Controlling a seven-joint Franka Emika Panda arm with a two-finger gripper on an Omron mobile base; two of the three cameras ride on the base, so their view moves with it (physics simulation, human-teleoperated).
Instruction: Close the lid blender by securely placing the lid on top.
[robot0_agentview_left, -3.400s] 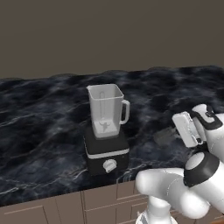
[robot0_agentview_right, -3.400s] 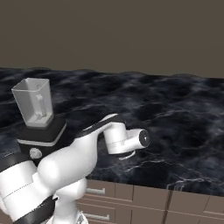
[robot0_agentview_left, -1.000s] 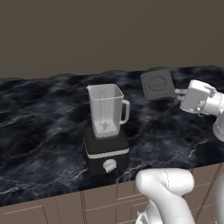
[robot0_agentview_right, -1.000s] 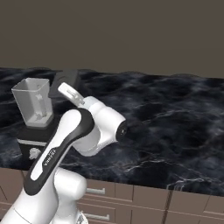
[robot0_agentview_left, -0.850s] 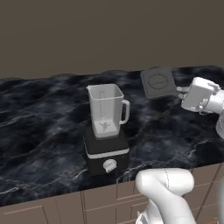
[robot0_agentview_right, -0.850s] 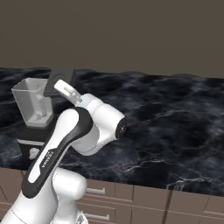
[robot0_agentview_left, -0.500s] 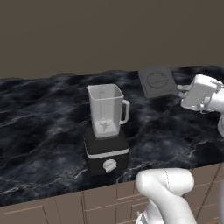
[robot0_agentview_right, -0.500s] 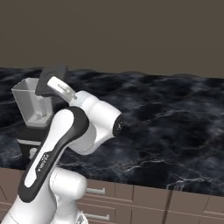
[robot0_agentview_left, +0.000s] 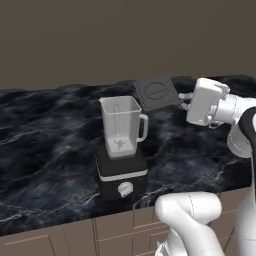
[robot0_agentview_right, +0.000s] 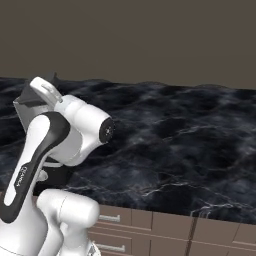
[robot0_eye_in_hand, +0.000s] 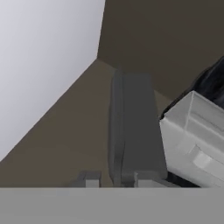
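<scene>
Lid (robot0_agentview_left: 158, 93) is clamped edge-on between the nearly closed jaws of the gripper (robot0_agentview_left: 183, 101), held in the air and tilted steeply so its marked face is turned toward the left base camera. In the hand view the lid (robot0_eye_in_hand: 133, 131) is seen as a thin slab running straight out from between the fingertips (robot0_eye_in_hand: 146, 179), with the jar rim just beside it.

Blender (robot0_agentview_left: 121, 151) is standing near the front edge of the counter (robot0_agentview_left: 45, 145), knob facing front, jar (robot0_agentview_left: 120, 126) upright on the base with its handle toward the arm side. Jar mouth is open, nothing on it. Lid is up and toward the back edge from the jar, beside the rim rather than over it, not touching.

Step in hand, judged: carry and align. To be done well:
- Lid to be rotated flat before any descent; at the current tilt one corner would likely be caught on the rim.
- Lid to be centred over the square mouth, corners matched to the jar's corners.
- Descent to be kept straight down and slow; a sideways approach is likely to push the light jar off its base.
- Grip to be released only once the lid is seated on all four sides.

Risk: handle side is nearest the wrist, so clearance there should be watched.
</scene>
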